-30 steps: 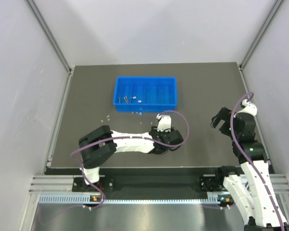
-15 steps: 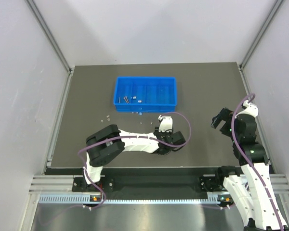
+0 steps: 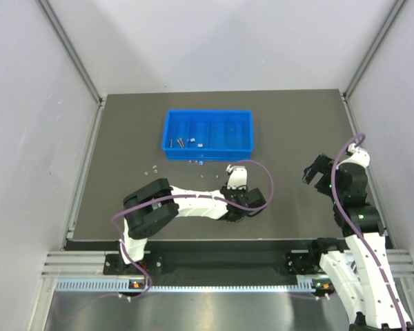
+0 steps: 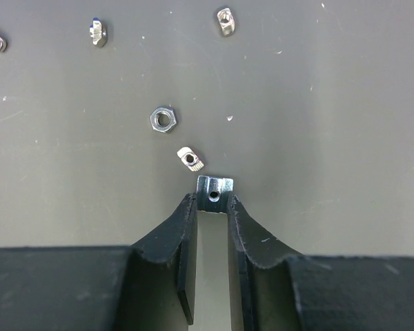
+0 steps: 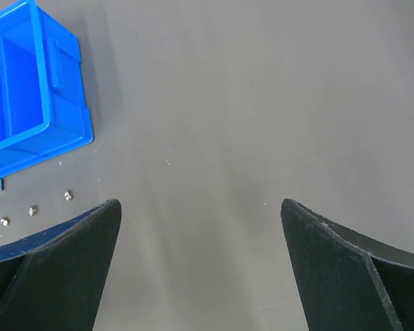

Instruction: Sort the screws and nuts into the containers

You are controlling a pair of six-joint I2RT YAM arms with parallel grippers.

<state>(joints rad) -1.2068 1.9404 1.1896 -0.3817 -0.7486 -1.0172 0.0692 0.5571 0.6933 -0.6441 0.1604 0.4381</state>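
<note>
Spanning the enclosure floor, the dark table (image 3: 124, 138) carries the blue tray (image 3: 208, 131) toward its far side, with a few small metal pieces (image 3: 181, 143) in its left compartments (probably screws, though too small to tell). The right gripper (image 5: 200, 207) hangs over the table's right part, jaws spread wide with nothing between them. The left gripper (image 4: 212, 203), near the tray's front, pinches a square nut (image 4: 214, 192) at its fingertips. Just beyond lie a hex nut (image 4: 163, 118) and a smaller nut (image 4: 191, 159).

A dark grey matte table (image 3: 297, 131), lightly scuffed, lies inside 3 plain white walls (image 3: 214, 41), which meet at 2 slanting aluminium struts (image 3: 70, 48). A slotted metal rail (image 3: 214, 285) runs along the table's near edge.
</note>
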